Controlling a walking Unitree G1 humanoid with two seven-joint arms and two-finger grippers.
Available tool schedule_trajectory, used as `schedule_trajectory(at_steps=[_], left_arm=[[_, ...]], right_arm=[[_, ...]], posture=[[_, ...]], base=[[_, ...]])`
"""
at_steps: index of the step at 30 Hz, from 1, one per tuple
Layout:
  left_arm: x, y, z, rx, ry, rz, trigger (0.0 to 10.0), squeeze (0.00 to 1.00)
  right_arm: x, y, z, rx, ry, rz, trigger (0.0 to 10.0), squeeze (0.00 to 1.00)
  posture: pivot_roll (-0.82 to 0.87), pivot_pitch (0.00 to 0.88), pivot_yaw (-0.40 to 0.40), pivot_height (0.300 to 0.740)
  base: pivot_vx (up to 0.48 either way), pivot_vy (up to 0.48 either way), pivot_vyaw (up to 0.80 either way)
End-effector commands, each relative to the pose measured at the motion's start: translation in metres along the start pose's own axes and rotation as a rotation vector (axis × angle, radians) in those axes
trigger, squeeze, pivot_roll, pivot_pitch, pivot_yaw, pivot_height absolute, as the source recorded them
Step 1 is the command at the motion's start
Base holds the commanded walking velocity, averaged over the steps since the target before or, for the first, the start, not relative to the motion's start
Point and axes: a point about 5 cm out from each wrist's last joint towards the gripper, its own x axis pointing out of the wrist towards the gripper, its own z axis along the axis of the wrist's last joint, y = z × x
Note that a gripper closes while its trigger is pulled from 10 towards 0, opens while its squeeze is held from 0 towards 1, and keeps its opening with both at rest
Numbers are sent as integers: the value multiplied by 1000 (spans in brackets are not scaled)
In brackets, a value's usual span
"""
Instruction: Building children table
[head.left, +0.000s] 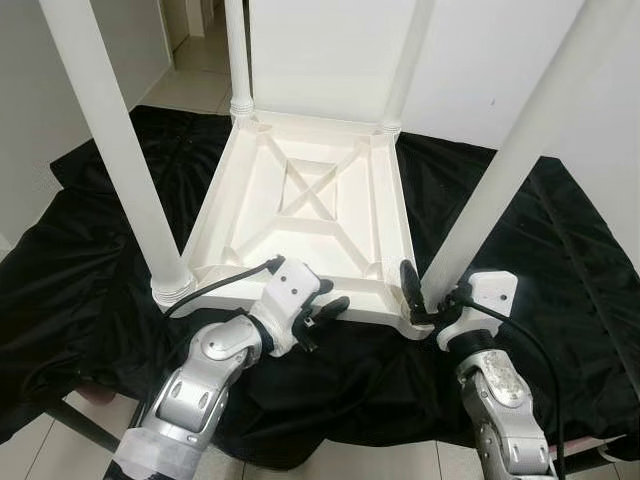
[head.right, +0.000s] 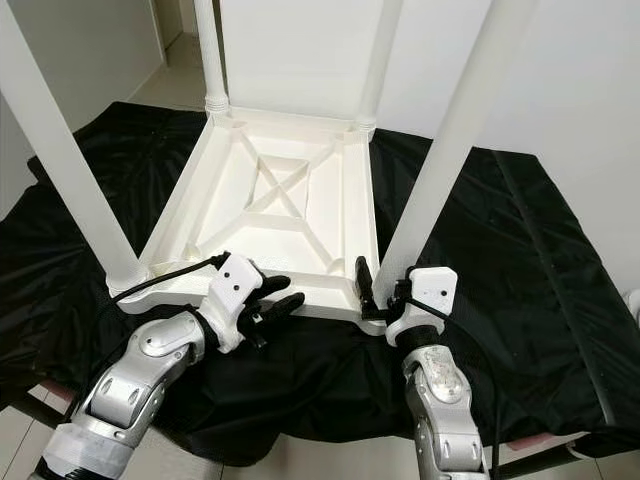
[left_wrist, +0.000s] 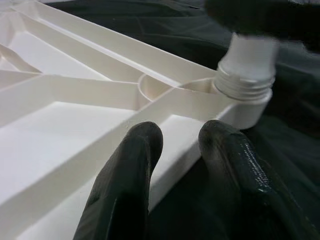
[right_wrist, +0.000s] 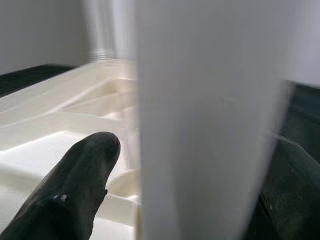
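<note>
White plastic tabletop (head.left: 300, 215) lies upside down on a black cloth (head.left: 90, 260), ribbed underside facing up, cross-brace visible. Four white legs stand in its corner sockets, long axes close to vertical, free ends pointing up out of frame. The tabletop's longer side runs away from the robot.

Step in hand, as judged: seating the near-right leg (head.left: 500, 170) in its corner socket.

Right hand (head.left: 425, 300): fingers straddle the base of that leg, one on each side in the right wrist view. Open around it; a gap shows between the left finger and the leg.

Left hand (head.left: 325, 312): at the tabletop's near edge, between the two near legs. Left wrist view shows both fingers (left_wrist: 125, 170) a little apart, resting at the rim, clamping nothing. The threaded collar of the near-right leg sits just beyond them.

Near-left leg (head.left: 120, 150) appears seated, its collar down on the socket.

Next move probably calls for twisting or pressing the near-right leg about its own axis until the collar meets the socket, with the left hand bracing the rim against rotation. Risk: the tabletop sliding on the cloth.
</note>
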Motion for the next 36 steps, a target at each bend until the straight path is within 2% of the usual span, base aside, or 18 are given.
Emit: schedule_trajectory(at_steps=[1, 5, 13, 14, 17, 18, 19, 29, 30, 36], left_arm=[[-1, -3, -2, -16, 10, 0, 10000, 0], [-2, -8, 0, -11, 0, -60, 10000, 0], [-3, -17, 5, -19, -26, -146, 10000, 0], [-4, -19, 6, -16, -25, -153, 10000, 0], [-4, -19, 6, -15, -23, -156, 10000, 0], [-4, -20, 5, -14, -21, -156, 10000, 0], [-4, -20, 5, -11, -18, -156, 10000, 0], [-5, -21, 6, -3, -11, -143, 10000, 0], [-6, -19, 6, -1, -8, -135, 10000, 0], [-6, -18, 5, -2, -6, -125, 10000, 0]], right_arm=[[2, -3, -2, 11, 17, 47, 10000, 0], [4, -5, -10, 11, 61, 236, 10000, 0], [14, -14, -15, -11, 91, 333, 10000, 0], [17, -17, -17, -20, 112, 373, 7569, 0], [18, -18, -19, -25, 124, 392, 7569, 0], [18, -19, -20, -26, 131, 407, 2627, 0], [18, -20, -22, -24, 138, 418, 0, 0], [15, -21, -32, 17, 174, 442, 0, 0], [13, -21, -35, 33, 182, 417, 10000, 0], [15, -14, -34, 54, 193, 332, 10000, 0]], posture=[[-20, 29, -55, 740], [-18, 20, -47, 740], [-3, 2, -46, 740], [-3, 2, -46, 740], [-3, 2, -46, 740], [9, 0, -49, 740], [13, 0, -51, 740], [25, 0, -57, 740], [27, 0, -57, 740], [24, 10, -55, 740]], base=[[0, 0, 0], [0, 0, 0], [0, 0, 0], [0, 0, 0], [0, 0, 0], [0, 0, 0], [0, 0, 0], [0, 0, 0], [0, 0, 0], [0, 0, 0]])
